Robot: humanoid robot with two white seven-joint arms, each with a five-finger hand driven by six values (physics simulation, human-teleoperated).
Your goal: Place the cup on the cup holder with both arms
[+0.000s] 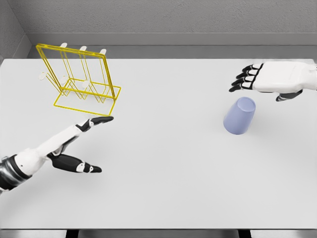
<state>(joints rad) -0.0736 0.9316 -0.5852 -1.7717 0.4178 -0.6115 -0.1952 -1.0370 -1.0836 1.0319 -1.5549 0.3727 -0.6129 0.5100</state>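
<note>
The left hand [74,141] is reaching in from the lower left, its white forearm lying low over the pale grey desk [163,178], with black-tipped fingers [101,119] stretching straight out toward the upper right and the thumb splaying apart below them; the fingers are released and grasping nothing. Just beyond those fingertips, at the upper left of the desk, the cup holder [79,74] is standing: a thin yellow wire rack with a flat rectangular base frame, a tall rectangular frame leaning over it, and slim white-tipped pegs rising along the top. The desk surface is looking smooth and matte, with grey walls behind it. Further right, the cup [239,115] is standing upside down on the desk, a smooth lavender-blue tapered cylinder with its rounded end pointing up. The right hand [270,79] is hovering above and slightly right of it, palm down, its white blocky back showing and its dark fingers [242,79] extending leftward, loose and holding nothing. The cup is sitting just below those fingers, apart from them.
</note>
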